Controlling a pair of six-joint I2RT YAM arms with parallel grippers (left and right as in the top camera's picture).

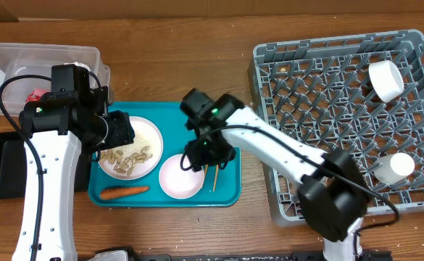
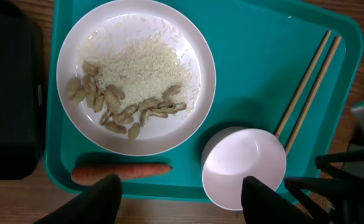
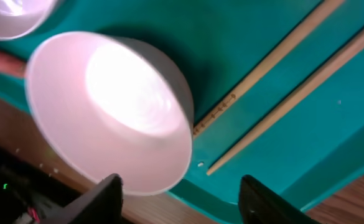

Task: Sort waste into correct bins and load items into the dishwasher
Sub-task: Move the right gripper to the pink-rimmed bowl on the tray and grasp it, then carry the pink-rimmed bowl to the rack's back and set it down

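Note:
A white plate [image 1: 130,148] [image 2: 135,74] carrying white rice [image 2: 141,71] and beige nut scraps [image 2: 116,109] sits on the teal tray [image 1: 197,119]. An empty white bowl [image 1: 181,176] [image 2: 244,167] [image 3: 107,106], an orange carrot [image 1: 124,192] [image 2: 121,172] and two wooden chopsticks [image 1: 215,174] [image 2: 306,93] [image 3: 275,56] share that tray. My left gripper [image 1: 121,133] [image 2: 178,202] hovers open over the plate's left side, holding nothing. My right gripper [image 1: 204,154] [image 3: 182,199] is open just above the bowl's rim and the chopstick tips.
The grey dish rack [image 1: 320,87] at the right holds a white cup [image 1: 385,80] and a second white bowl [image 1: 394,168]. A clear tub [image 1: 38,61] with a red packet [image 1: 34,94] stands at the back left. A black tray [image 1: 1,167] [image 2: 7,93] lies in front of it.

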